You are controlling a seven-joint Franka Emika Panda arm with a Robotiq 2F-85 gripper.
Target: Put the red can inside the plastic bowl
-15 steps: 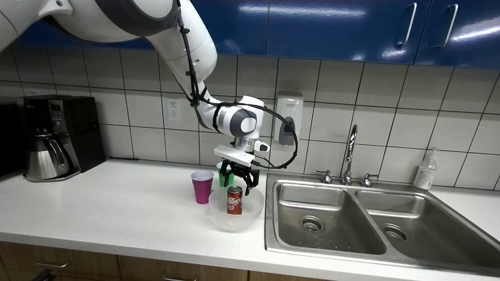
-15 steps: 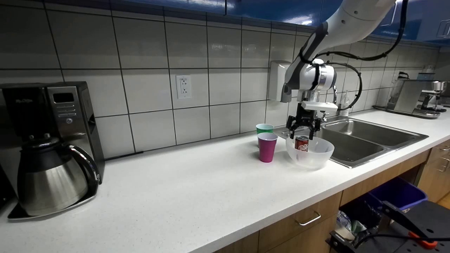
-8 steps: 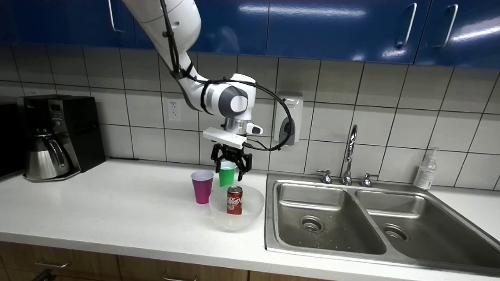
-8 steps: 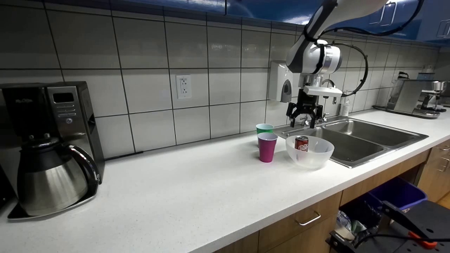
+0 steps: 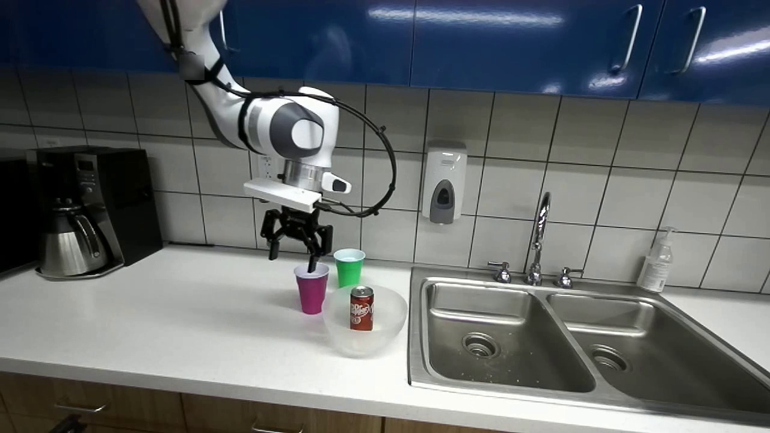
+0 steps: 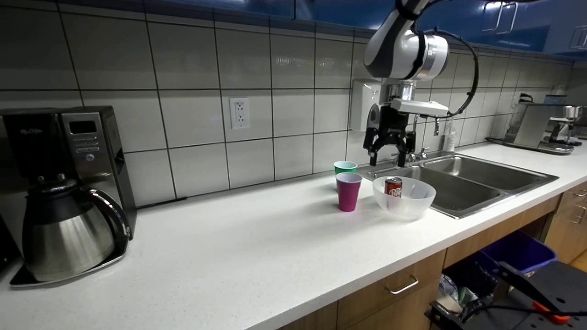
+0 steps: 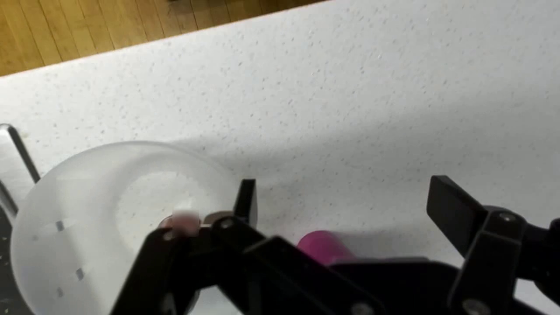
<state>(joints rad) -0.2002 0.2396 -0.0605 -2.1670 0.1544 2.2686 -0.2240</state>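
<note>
Dr Pepper can [image 5: 361, 310] set upright inside the translucent plastic bowl [image 5: 388, 328], lower middle of an exterior view.
Nothing is held by the widely spread end effector [image 5: 293, 260]; placement seemingly being done, it is best raised straight up, clear of the magenta cup [image 5: 311, 296]. "Mr. Coffee" can faintly be read on the coffee maker [image 6: 89, 169], far left.

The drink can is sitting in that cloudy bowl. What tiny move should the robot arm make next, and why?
Probably raise the open gripper straight up, grasping nothing: the red can already stands in the plastic bowl, so the task looks done. In an exterior view a fingertip overlaps the rim of the magenta cup, so going sideways first might risk a bump.
</note>
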